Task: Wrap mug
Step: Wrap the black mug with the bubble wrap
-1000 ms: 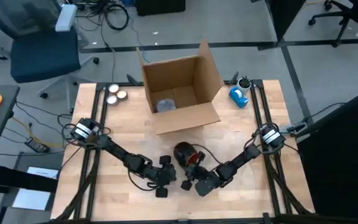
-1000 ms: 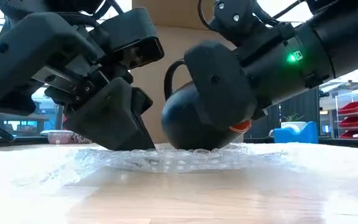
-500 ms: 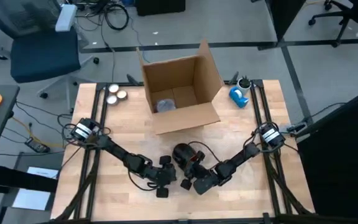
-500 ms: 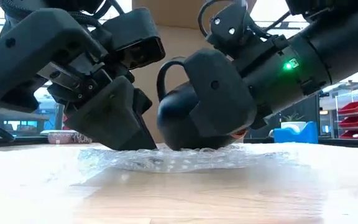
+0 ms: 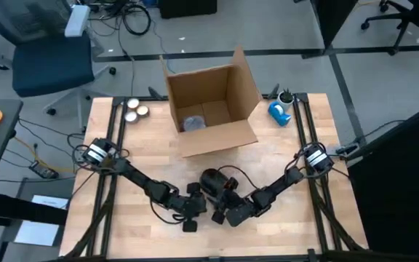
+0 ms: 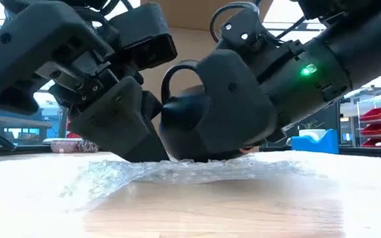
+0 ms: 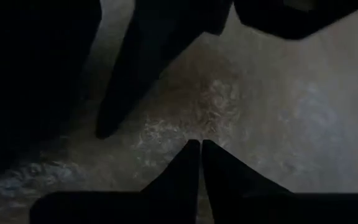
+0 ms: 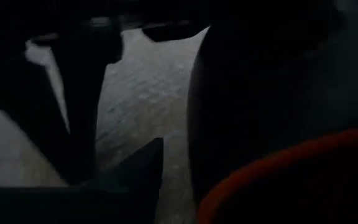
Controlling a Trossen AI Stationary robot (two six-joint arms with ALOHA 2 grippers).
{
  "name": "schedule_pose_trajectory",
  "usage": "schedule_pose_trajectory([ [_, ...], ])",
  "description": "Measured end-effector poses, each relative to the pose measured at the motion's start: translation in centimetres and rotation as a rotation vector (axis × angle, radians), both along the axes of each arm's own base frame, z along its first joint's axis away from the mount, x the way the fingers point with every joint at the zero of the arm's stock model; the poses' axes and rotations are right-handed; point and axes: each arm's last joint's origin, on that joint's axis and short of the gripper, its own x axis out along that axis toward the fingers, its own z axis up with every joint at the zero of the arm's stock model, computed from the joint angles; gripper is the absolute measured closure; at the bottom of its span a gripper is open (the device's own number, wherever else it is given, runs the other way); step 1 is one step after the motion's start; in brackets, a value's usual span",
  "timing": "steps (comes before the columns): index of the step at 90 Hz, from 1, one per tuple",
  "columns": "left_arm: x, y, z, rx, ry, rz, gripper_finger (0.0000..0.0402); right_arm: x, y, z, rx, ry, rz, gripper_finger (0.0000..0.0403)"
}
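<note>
Mug (image 5: 212, 182) located near the front edge of the desk (image 5: 282, 156), midway between its side edges, lying tilted on a sheet of bubble wrap (image 6: 177, 173). Black outside, orange inside; handle loop raised toward the cardboard box (image 5: 211, 109). Right end effector (image 5: 228, 213) clamped on the mug rim, one finger inside the mouth, one outside. Long axis of the mug angled down toward the wrap. Left end effector (image 5: 192, 209) just beside the mug on its left, fingertips pressed together on the wrap. Both arms equally near; mug between them, so folding the sheet over calls for lifting the wrap edge toward the mug.

Surface: pale wood planks. Blue tape dispenser (image 5: 279, 111) at the far right corner, three small tins (image 5: 135, 108) at the far left. Beyond: office chair (image 5: 46, 51), cables on grey floor.
</note>
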Motion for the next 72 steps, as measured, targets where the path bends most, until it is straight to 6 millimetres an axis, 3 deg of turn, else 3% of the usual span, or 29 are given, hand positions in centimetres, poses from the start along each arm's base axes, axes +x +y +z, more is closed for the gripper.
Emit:
schedule_pose_trajectory([
  [30,0.0,0.0,0.0,0.001,-0.004,0.003,0.0396,-1.6,0.1,4.0,-0.023,0.089,0.089,0.0167],
  [49,0.0,0.0,0.1,-0.001,-0.005,0.004,0.0396,-3.4,0.1,7.0,0.113,0.229,0.269,0.0161],
  [72,0.0,0.0,0.1,-0.002,-0.005,0.005,0.0396,-5.5,-1.1,12.6,0.221,0.169,0.285,0.0172],
])
